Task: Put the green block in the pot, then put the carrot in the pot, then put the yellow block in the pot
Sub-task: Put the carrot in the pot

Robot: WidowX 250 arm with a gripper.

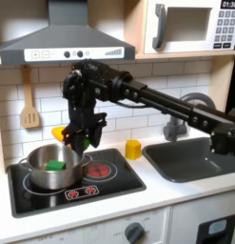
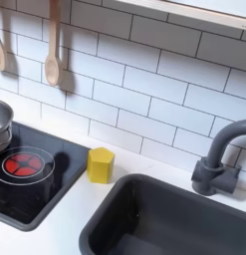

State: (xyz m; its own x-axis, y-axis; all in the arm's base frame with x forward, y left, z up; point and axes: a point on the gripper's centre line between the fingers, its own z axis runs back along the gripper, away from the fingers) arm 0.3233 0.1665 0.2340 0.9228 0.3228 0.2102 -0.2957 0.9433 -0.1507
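Observation:
In the first exterior view the steel pot [image 1: 45,168] stands on the left burner of the toy stove, with the green block [image 1: 56,165] lying inside it. My gripper [image 1: 79,140] hangs just above the pot's right rim, fingers pointing down and shut on the carrot [image 1: 85,140], of which a small orange and green bit shows. The yellow block [image 1: 133,149] stands on the counter between stove and sink, well to the right of the gripper. In the second exterior view the yellow block [image 2: 101,164] stands by the sink's corner and the pot's rim [image 2: 0,124] shows at the left edge.
The black stove top [image 1: 109,181] has a red burner [image 1: 99,171] beside the pot. A dark sink [image 1: 190,157] and grey faucet [image 2: 218,159] lie to the right. A wooden spatula [image 1: 29,100] and spoon [image 2: 53,55] hang on the tiled wall behind.

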